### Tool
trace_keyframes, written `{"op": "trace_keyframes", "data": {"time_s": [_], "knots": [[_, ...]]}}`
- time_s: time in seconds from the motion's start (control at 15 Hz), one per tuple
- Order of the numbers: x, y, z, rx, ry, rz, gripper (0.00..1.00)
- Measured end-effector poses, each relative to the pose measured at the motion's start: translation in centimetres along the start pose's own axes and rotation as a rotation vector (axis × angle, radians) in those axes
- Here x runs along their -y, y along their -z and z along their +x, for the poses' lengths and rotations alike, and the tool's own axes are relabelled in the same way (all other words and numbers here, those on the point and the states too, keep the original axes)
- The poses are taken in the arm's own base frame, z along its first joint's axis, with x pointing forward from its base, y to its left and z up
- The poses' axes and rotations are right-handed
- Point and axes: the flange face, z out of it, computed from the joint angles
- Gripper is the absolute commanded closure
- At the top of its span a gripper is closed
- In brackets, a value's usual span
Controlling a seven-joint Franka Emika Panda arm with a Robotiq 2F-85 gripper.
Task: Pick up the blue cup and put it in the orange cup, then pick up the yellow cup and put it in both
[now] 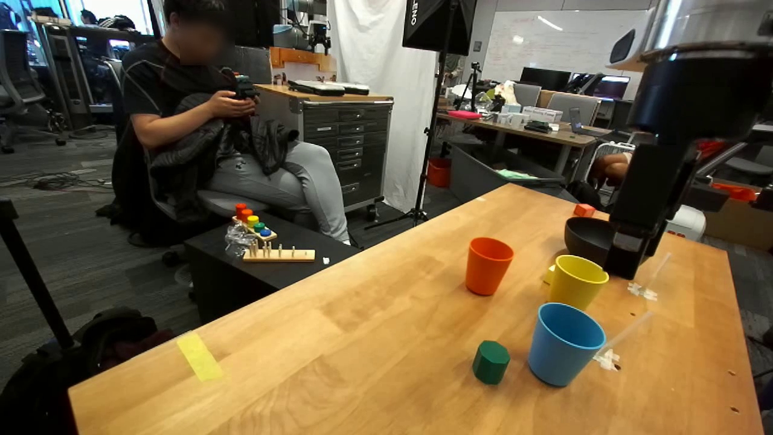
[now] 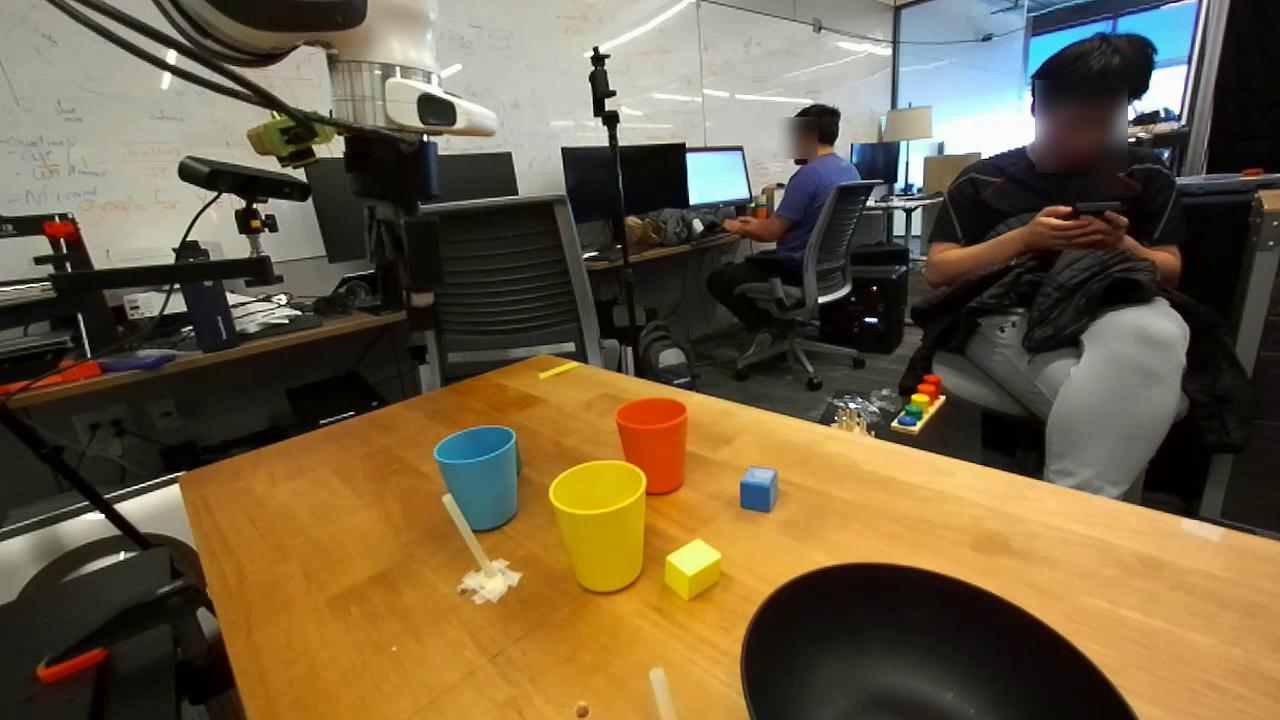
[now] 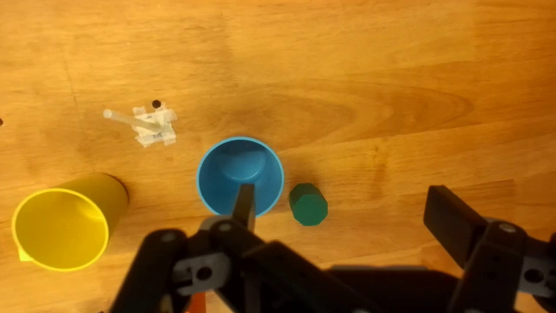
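The end effector [image 3: 342,189], spread wide and empty, looks off-centre above the blue cup [image 3: 232,169] on the worktop [image 3: 412,108], so descending uncorrected could tip that cup or knock the green block [image 3: 309,206].

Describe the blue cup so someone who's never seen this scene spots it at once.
Start with the wooden table spread across the wrist view and find the yellow cup at the picture's left. Moving right, just before the green faceted block, stands the upright blue cup. Its light-blue colour sets it apart from the yellow cup, its open, hollow shape from the green faceted block.
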Motion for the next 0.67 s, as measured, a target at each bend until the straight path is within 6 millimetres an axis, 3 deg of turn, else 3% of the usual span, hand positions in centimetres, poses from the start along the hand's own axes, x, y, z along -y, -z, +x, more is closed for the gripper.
{"op": "trace_keyframes", "data": {"time_s": [0.67], "knots": [[-1.3,-6.1,2.1,-0.018,-0.028,-0.006,0.0]]}}
